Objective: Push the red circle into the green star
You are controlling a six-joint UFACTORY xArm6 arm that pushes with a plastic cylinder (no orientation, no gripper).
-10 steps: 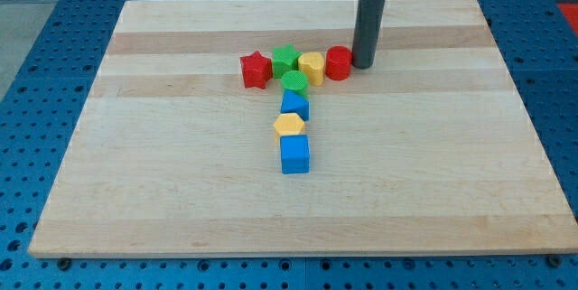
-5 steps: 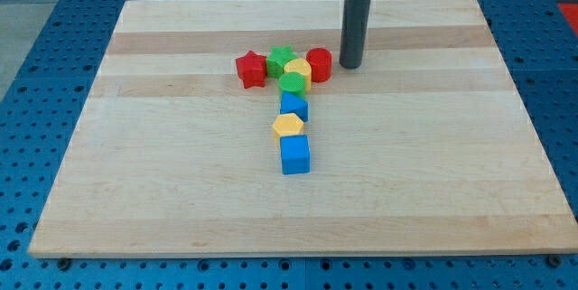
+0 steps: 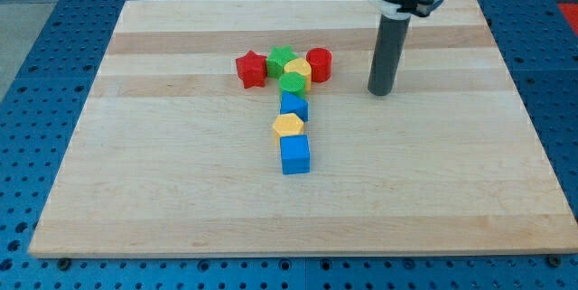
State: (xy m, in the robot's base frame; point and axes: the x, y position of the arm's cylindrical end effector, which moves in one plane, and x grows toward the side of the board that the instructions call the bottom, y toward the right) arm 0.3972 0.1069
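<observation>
The red circle sits near the board's top middle, touching a yellow block on its left. The green star lies just left of the yellow block, with a narrow gap to the red circle. A red star is left of the green star. A green circle sits below them, partly under the yellow block. My tip rests on the board to the right of the red circle and a little lower, apart from it.
Below the cluster a column runs down: a blue block, a yellow hexagon and a blue cube. The wooden board lies on a blue perforated table.
The red circle was pushed left with the yellow block toward the green star. My tip has since pulled away to the right and downward, off the red circle.
</observation>
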